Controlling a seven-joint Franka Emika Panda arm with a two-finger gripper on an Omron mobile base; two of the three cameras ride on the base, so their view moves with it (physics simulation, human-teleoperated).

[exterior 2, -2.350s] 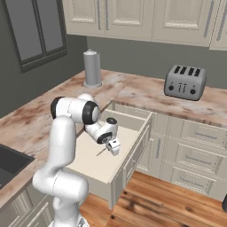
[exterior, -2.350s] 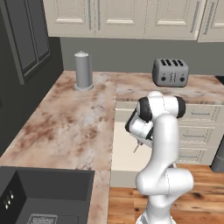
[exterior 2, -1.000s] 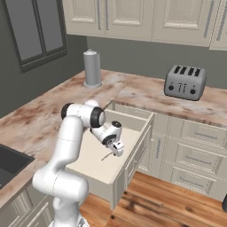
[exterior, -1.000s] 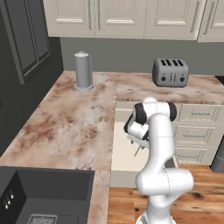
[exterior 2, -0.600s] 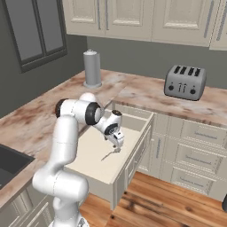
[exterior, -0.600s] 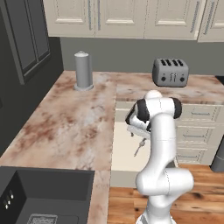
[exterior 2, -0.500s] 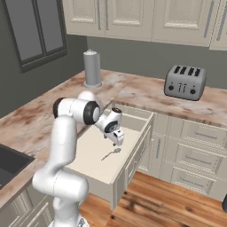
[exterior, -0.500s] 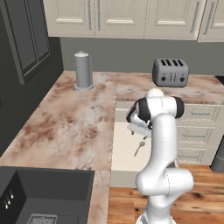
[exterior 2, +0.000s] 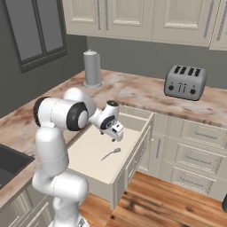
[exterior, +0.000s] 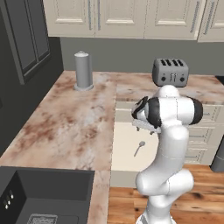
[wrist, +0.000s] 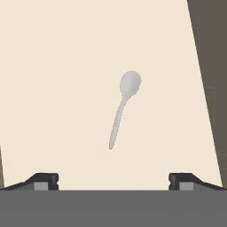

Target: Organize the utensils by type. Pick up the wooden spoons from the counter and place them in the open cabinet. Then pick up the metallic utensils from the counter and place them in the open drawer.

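The slim grey metal spoon (wrist: 123, 107) lies flat on the pale cream floor of the wide open drawer (exterior 2: 84, 155). Above it the hand (exterior 2: 116, 131) hangs spread wide, holding nothing. Best lift straight up, clear of the drawer's front, before swinging away.
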